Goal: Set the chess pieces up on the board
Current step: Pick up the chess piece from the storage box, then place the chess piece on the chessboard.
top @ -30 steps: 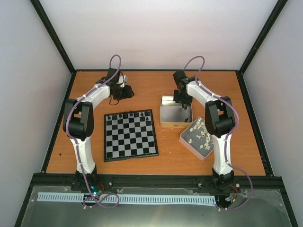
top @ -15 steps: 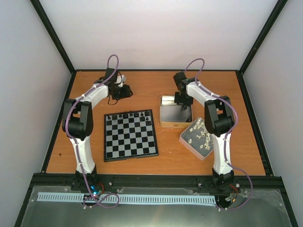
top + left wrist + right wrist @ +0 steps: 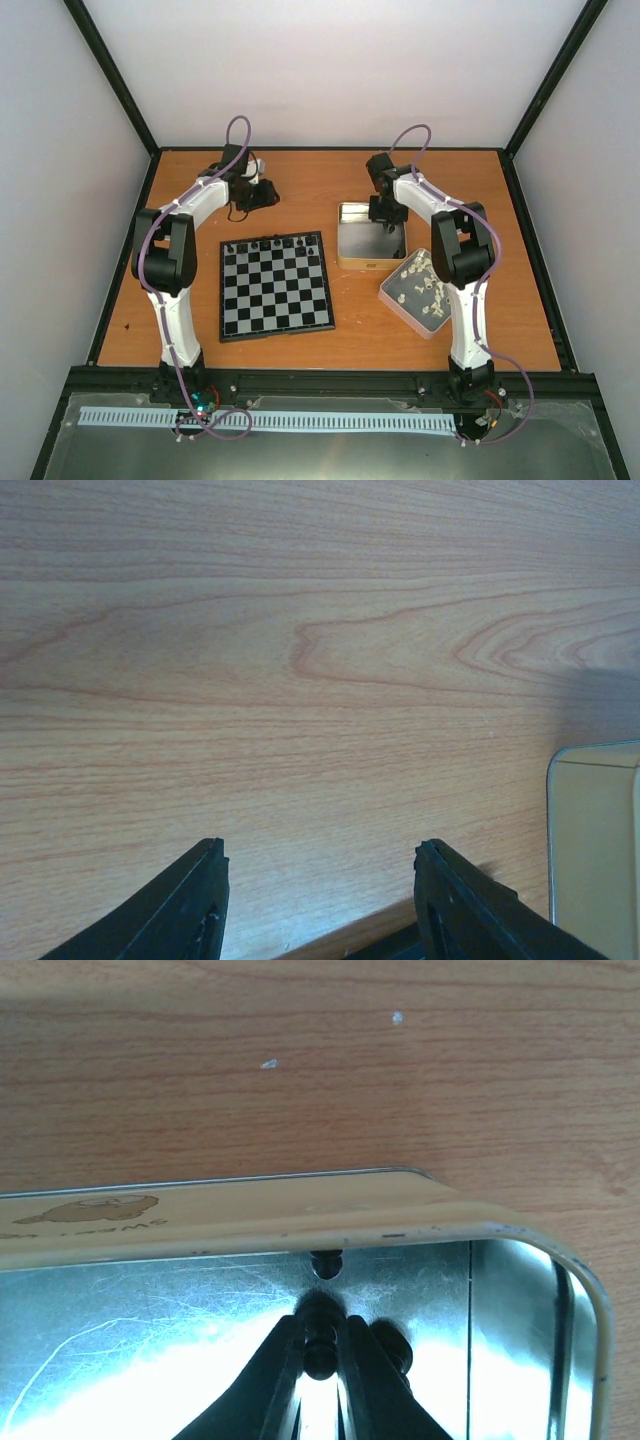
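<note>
- Near the middle of the overhead view, a little to the left, the board [image 3: 276,286] lies flat on the wooden table [image 3: 310,175]. It has black and silvery squares inside a thin black border.
- Black chess pieces [image 3: 272,243] stand in a row along the board's edge nearest the top of the frame, with another in the second row at the right.
- Just right of the board sits an open silver tin [image 3: 368,264] with cream outer walls and a shiny inside.
- Toward the lower right, close to the first tin, a second tin [image 3: 398,300] lies at an angle. It holds a loose heap of cream-white pieces [image 3: 422,284].
- My left gripper [image 3: 262,195] is in the upper left of the overhead view, above the board's top edge and apart from it.
- In my left wrist view, my two dark fingers [image 3: 195,905] rise from the bottom edge. They are spread wide with nothing between them, only bare wood grain and a black edge of the board beyond. A corner of the open tin shows at the right edge of that frame.
- My right gripper [image 3: 388,212] is in the upper right of the overhead view, reaching into the far part of the open tin.
- In my right wrist view, my fingers are pinched together on a single black piece [image 3: 320,1332] at the bottom centre of the frame. It is inside the tin, close to its far wall, and its small dark reflection shows in the metal just above it.
- A rounded dark shape sits just to the right of my fingertips. I cannot tell whether it is another piece.
- I cannot tell whether the pinched piece touches the tin's floor.
</note>
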You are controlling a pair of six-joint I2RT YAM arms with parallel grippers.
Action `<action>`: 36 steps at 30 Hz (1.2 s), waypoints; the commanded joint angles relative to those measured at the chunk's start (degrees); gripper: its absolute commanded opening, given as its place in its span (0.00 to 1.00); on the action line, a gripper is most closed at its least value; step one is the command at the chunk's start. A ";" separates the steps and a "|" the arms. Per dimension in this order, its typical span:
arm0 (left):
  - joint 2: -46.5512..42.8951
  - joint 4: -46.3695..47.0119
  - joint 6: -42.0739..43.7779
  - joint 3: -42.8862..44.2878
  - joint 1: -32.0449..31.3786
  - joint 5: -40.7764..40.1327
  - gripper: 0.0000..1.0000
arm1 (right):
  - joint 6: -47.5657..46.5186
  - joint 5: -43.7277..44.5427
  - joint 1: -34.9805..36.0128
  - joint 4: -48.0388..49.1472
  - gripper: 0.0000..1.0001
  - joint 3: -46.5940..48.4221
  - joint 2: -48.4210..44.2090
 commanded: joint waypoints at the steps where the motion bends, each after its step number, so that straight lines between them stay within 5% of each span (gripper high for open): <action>1: -1.06 -0.14 -1.13 1.30 0.62 -1.36 0.52 | -1.34 0.18 -0.24 0.80 0.10 -0.44 2.38; 11: -7.96 2.19 -5.26 -6.16 5.27 -5.88 0.52 | -2.16 -2.37 1.75 -0.34 0.03 1.40 -2.18; 21: -14.12 3.39 -10.89 -15.53 13.16 -11.43 0.53 | -7.24 -3.56 14.87 -3.40 0.05 8.79 -6.75; 36: -14.21 2.26 -14.45 -18.66 16.36 -12.81 0.53 | -22.61 -13.97 27.03 -4.82 0.04 18.16 4.47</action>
